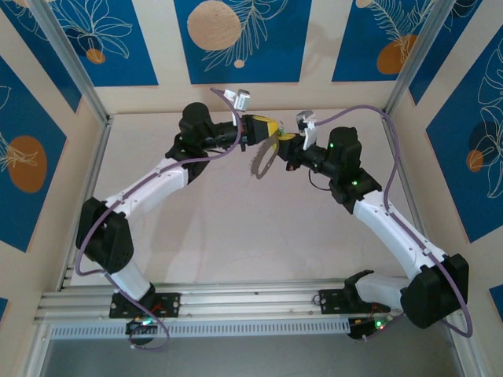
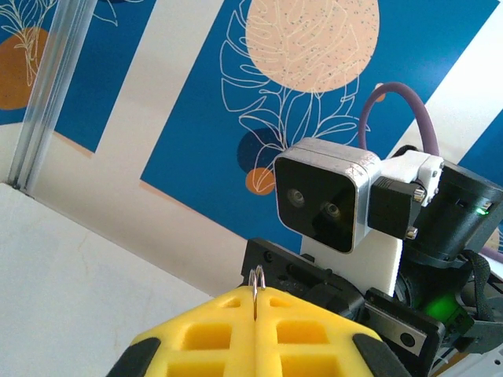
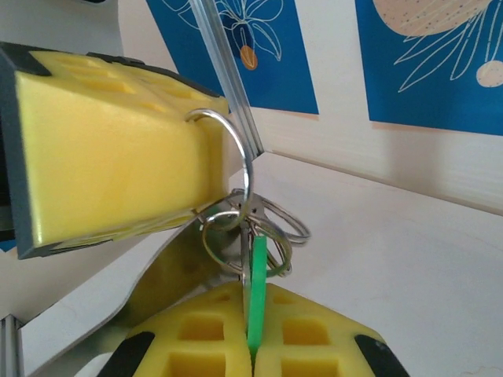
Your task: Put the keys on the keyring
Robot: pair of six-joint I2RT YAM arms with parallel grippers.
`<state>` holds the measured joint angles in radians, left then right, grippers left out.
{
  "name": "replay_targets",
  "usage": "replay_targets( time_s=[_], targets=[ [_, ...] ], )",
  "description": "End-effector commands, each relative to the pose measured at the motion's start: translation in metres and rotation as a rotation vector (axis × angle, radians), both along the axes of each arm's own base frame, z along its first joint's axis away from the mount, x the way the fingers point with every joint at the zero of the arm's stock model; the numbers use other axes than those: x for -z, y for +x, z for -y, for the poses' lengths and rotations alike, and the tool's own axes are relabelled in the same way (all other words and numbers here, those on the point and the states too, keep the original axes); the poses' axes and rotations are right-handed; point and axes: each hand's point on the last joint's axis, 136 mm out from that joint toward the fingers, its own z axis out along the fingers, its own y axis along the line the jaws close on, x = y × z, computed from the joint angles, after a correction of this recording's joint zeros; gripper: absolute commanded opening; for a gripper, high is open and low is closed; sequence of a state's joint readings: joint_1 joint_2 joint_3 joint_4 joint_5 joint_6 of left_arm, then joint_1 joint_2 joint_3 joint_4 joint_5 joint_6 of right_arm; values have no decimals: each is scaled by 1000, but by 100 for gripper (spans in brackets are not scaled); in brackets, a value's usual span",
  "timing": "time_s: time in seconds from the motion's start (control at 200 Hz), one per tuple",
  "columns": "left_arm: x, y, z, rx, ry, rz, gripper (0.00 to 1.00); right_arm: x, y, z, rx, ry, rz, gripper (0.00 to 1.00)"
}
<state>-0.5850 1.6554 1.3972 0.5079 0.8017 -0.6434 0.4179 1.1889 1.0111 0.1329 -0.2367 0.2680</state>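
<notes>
Above the back middle of the table, my left gripper (image 1: 261,128) and right gripper (image 1: 285,138) meet tip to tip. The keyring (image 1: 262,161) hangs below them as a grey oval with a toothed edge. In the left wrist view the yellow fingers of the left gripper (image 2: 256,292) are shut on the keyring's thin wire (image 2: 256,276). In the right wrist view the right gripper (image 3: 255,294) is shut on the green-headed key (image 3: 258,263). The key stands edge-on, touching a cluster of small silver rings (image 3: 271,228) on the big ring (image 3: 248,169).
The right arm's wrist camera (image 2: 326,200) faces the left gripper at close range. Aluminium frame posts (image 1: 67,59) and blue patterned wall panels (image 1: 236,39) surround the pale table (image 1: 236,236). A metal rail (image 1: 236,302) runs along the near edge.
</notes>
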Motion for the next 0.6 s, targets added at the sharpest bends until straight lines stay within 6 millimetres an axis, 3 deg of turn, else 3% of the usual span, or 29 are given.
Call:
replay_targets(
  time_s=[0.0, 0.365, 0.595],
  targets=[
    [-23, -17, -2, 8, -34, 81, 0, 3, -4, -10, -43, -19, -8, 0],
    [-22, -19, -2, 4, -32, 88, 0, 2, 1, 3, -30, -2, -25, 0],
    [-18, -19, 2, 5, -45, 78, 0, -2, -17, -24, -184, 16, -30, 0]
  ],
)
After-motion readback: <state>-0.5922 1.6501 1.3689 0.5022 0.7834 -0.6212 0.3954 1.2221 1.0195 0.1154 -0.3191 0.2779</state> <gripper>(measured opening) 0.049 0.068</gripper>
